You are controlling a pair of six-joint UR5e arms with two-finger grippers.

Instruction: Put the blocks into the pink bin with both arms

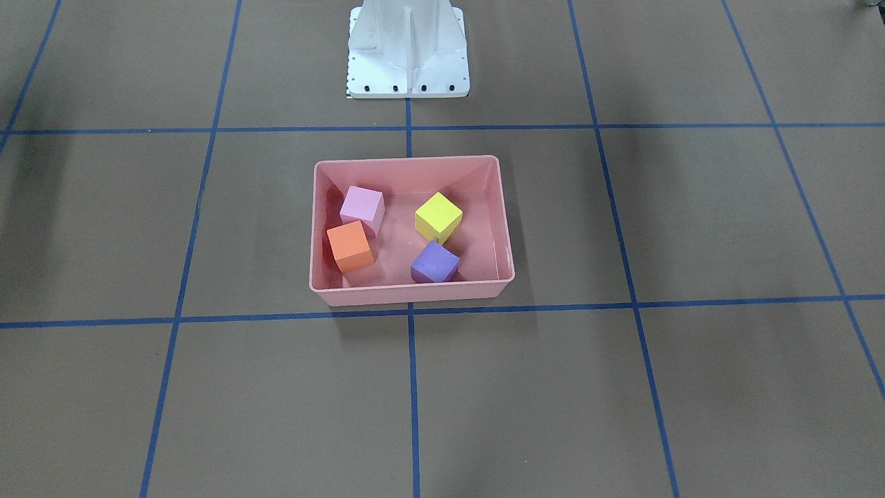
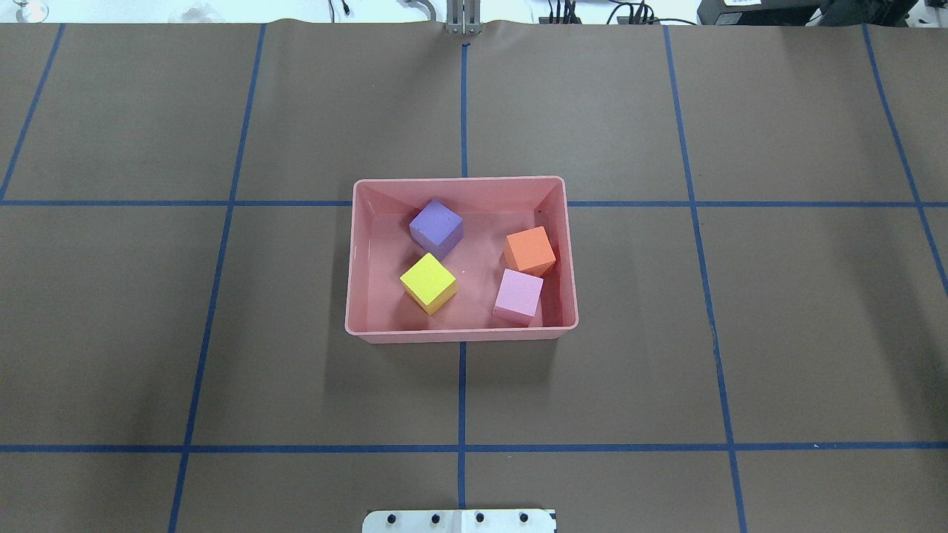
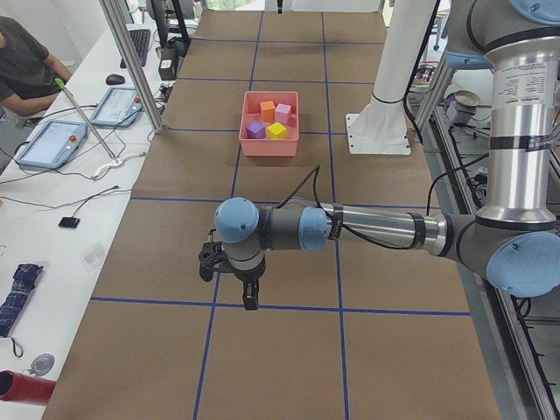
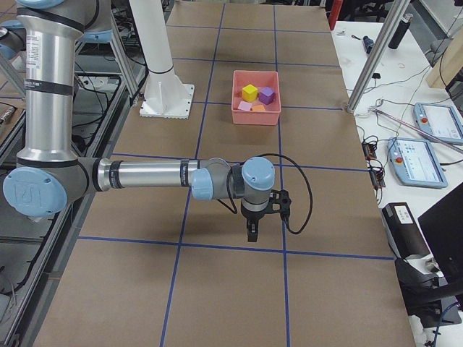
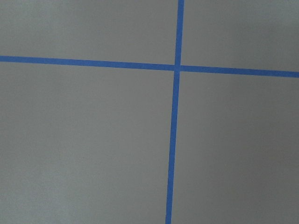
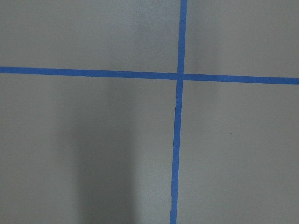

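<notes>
1. The bin [image 2: 461, 334] sits at the centre of the overhead view, on the table [image 2: 148, 333], astride a blue tape line.
2. All four blocks lie inside it, on its floor. The purple block [image 2: 436, 227] is at upper left and the yellow block [image 2: 428, 282] at lower left. The orange block [image 2: 529, 250] is at upper right, with the pink block [image 2: 518, 295] below it. Orange and pink look to be touching at a corner. Purple and yellow are close, and I cannot tell whether they touch.
3. No block lies on the table outside the bin in any view.
4. The left gripper [image 3: 248, 296] hangs over bare table in the lower middle of the left side view, well apart from the bin. Whether its jaws are spread or pressed together cannot be told, and nothing shows between them.
5. The right gripper [image 4: 252, 231] hangs likewise in the middle of the right side view, its jaw state also not readable. Both wrist views show only table and tape.
6. Judgement: the placing step looks finished. The next move calls for no grasp, at most parking the arms clear of the bin.
</notes>
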